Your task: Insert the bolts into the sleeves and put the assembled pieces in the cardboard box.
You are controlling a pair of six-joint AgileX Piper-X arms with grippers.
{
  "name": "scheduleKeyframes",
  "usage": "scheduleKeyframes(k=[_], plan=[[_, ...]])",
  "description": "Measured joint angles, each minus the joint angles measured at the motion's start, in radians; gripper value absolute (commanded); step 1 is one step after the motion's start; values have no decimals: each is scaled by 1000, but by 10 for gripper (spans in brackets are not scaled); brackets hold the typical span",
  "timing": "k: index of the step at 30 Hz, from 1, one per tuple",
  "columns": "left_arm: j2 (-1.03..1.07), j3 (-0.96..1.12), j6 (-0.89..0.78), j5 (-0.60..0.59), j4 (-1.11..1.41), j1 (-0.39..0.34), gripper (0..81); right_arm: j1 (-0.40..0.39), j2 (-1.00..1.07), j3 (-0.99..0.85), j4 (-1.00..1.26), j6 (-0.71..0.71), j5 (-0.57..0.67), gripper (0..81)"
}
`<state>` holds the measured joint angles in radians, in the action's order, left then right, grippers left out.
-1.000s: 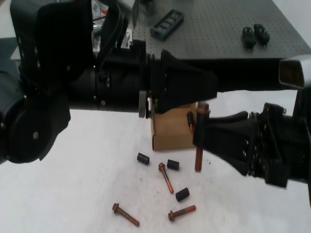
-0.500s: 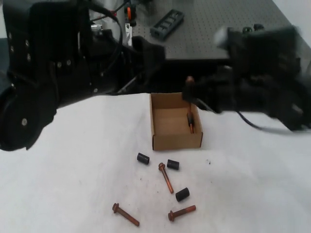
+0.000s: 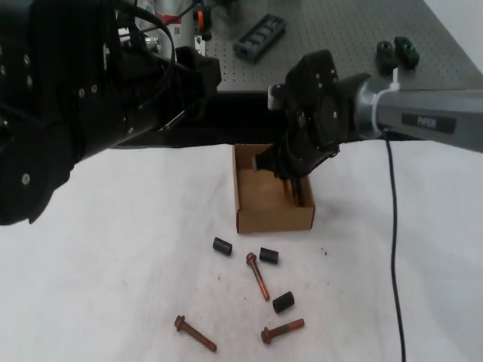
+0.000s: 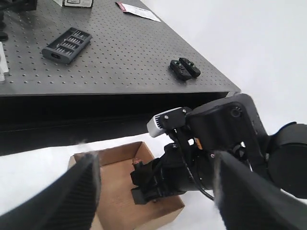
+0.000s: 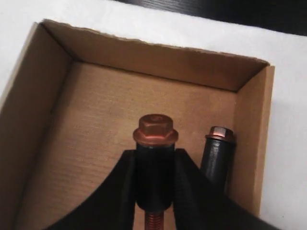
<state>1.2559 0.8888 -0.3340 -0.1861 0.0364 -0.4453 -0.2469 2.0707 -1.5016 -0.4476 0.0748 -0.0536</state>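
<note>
The bolt [image 5: 155,129] sits inside a black sleeve [image 5: 154,177]. Its copper head shows above the sleeve and its thread shows below. The right jaws are closed on the sleeve, one finger [image 5: 123,189] on each side. This assembled piece hangs over the floor of the cardboard box [image 5: 158,57]; whether it touches the floor cannot be told. A second assembled piece [image 5: 218,153] lies in the box against a side wall, just beside the held one.

In the high view the cardboard box [image 3: 264,220] rests on the white tabletop [image 3: 113,264]. The right jaws reach down into its right half, and the right arm [image 3: 423,113] runs off to the right.

Nearer than the box, three loose sleeves [image 3: 221,246] [image 3: 269,255] [image 3: 283,302] and three loose bolts [image 3: 258,276] [image 3: 195,333] [image 3: 283,330] lie on the tabletop, none inserted.

The left jaws are open, with the fingers [image 4: 81,191] set wide apart. They hang left of and above the box [image 4: 115,160], apart from it. The left arm [image 3: 75,113] occupies the far left.

Beyond the box lies a dark perforated plate [image 3: 339,30] with a black tray [image 3: 260,36] on it.
</note>
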Motion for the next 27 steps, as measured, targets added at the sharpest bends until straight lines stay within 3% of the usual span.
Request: scheduleKeyframes(k=[3, 9, 11, 19, 27], plan=[[0, 0, 0, 0, 0, 0, 482, 0, 25, -13, -21, -5, -17, 10], [0, 0, 0, 0, 0, 0, 482, 0, 45, -14, -46, -5, -21, 329], [0, 0, 0, 0, 0, 0, 482, 0, 45, -14, -41, -5, -21, 372], [0, 0, 0, 0, 0, 0, 482, 0, 12, -17, -29, -13, 9, 364], [0, 0, 0, 14, 0, 0, 482, -49, -279, 16, -189, -27, 34, 364]])
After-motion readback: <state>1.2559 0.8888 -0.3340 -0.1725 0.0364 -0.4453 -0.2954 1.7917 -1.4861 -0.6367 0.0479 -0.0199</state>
